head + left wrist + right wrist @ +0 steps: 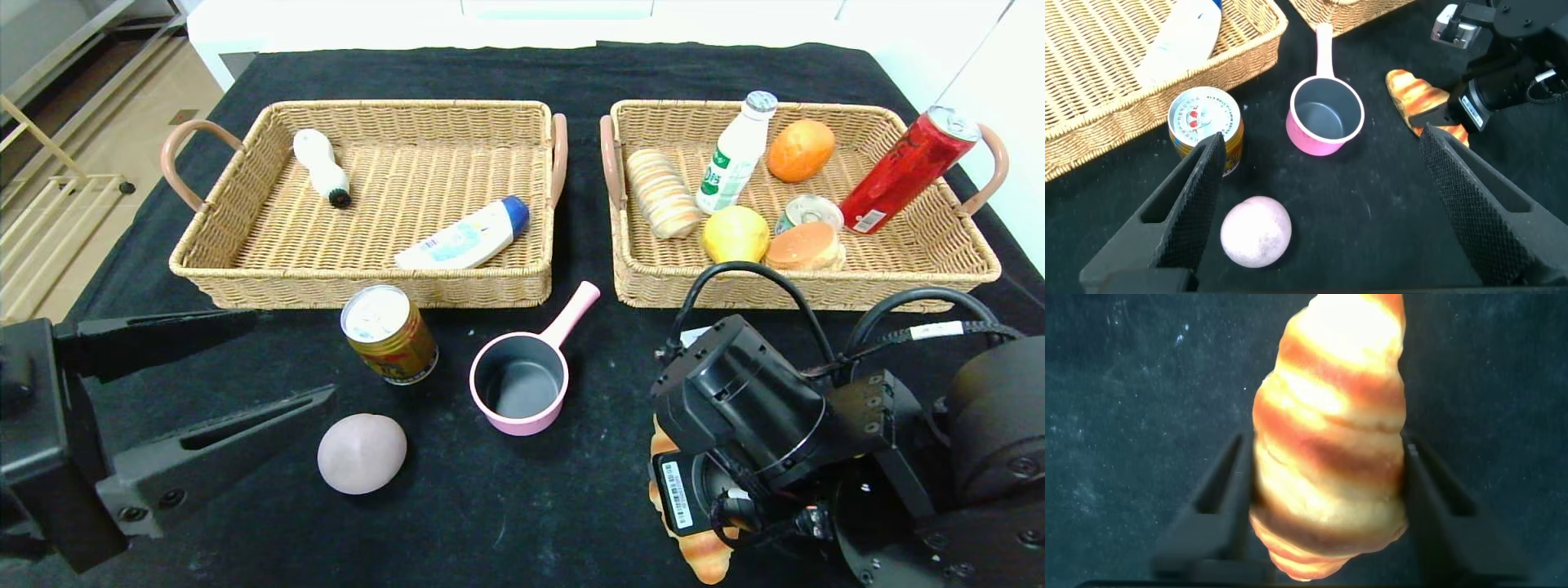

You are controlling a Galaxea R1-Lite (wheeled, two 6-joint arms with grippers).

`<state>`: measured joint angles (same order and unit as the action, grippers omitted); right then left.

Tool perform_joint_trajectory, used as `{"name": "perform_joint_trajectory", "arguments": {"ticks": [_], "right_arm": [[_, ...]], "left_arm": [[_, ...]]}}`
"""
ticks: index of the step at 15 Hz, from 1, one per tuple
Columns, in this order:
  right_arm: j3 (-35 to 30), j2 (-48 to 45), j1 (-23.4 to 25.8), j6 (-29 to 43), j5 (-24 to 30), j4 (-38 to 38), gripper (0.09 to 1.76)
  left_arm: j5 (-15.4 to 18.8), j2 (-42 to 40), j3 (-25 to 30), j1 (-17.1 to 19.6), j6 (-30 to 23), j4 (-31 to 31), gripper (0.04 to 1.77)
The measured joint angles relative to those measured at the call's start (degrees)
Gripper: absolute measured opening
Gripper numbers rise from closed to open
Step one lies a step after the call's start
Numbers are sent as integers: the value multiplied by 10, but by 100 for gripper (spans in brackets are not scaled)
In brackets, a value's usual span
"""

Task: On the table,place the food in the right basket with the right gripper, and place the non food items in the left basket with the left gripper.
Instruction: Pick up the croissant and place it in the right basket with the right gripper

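Your right gripper [1327, 498] is down over the croissant [1331, 433] on the black table [506, 506], near the front right edge. Its two fingers [1212, 506] sit on either side of the pastry, right against its flanks, roughly half closed; you can't tell if the squeeze is firm. Croissant lies on the cloth, mostly hidden under the arm in the head view.

Your left gripper [1319, 204] hangs at the front left, jaws spread wide, holding nothing. The pink ball [362, 453] sits just ahead of it, the gold can [389, 335] upright behind that, the pink saucepan [522, 384] between can and croissant, handle pointing at the baskets.

Left basket [204, 253] holds a white bottle [321, 166] and a blue-capped tube [465, 237], both lying down. Right basket [963, 261] holds a sandwich-cookie roll [661, 194], milk bottle [735, 155], orange [801, 150], lemon [735, 234], small tin [810, 211], bun [804, 249], and a red can [906, 171] leaning on the rim.
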<state>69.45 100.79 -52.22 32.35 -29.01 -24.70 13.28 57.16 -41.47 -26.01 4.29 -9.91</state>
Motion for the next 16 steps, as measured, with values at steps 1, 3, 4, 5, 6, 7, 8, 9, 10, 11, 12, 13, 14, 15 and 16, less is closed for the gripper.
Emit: {"name": "perform_joint_trajectory", "arguments": {"ticks": [1, 3, 4, 5, 6, 7, 8, 9, 10, 11, 12, 13, 14, 15, 16], "right_arm": [[0, 1, 0, 5, 0, 0, 96], [-1, 3, 0, 7, 0, 0, 86], [-2, 4, 0, 7, 0, 0, 82], [-2, 5, 0, 7, 0, -1, 81], [-2, 5, 0, 7, 0, -1, 81], [-3, 6, 0, 7, -1, -1, 81], [-3, 6, 0, 8, -1, -1, 81], [-4, 6, 0, 8, -1, -1, 81], [-5, 6, 0, 8, -1, -1, 81], [-7, 7, 0, 8, -1, 0, 81], [-9, 8, 0, 8, -1, 0, 81], [-9, 8, 0, 8, -1, -1, 81], [-10, 8, 0, 7, -2, -1, 81], [-10, 8, 0, 7, -2, -2, 81], [-10, 7, 0, 7, -3, -2, 81]], "left_arm": [[0, 0, 0, 0, 0, 0, 172], [0, 0, 0, 0, 0, 0, 172], [0, 0, 0, 0, 0, 0, 172], [0, 0, 0, 0, 0, 0, 172], [0, 0, 0, 0, 0, 0, 172], [0, 0, 0, 0, 0, 0, 172], [0, 0, 0, 0, 0, 0, 172], [0, 0, 0, 0, 0, 0, 172], [0, -1, 0, 0, 1, 0, 172], [0, 0, 0, 0, 1, 0, 172], [0, -1, 0, 0, 1, 0, 172], [0, -1, 0, 0, 1, 0, 172], [0, -1, 0, 0, 1, 0, 172], [0, -2, 0, 0, 1, 0, 172], [0, -1, 0, 0, 2, 0, 172]]}}
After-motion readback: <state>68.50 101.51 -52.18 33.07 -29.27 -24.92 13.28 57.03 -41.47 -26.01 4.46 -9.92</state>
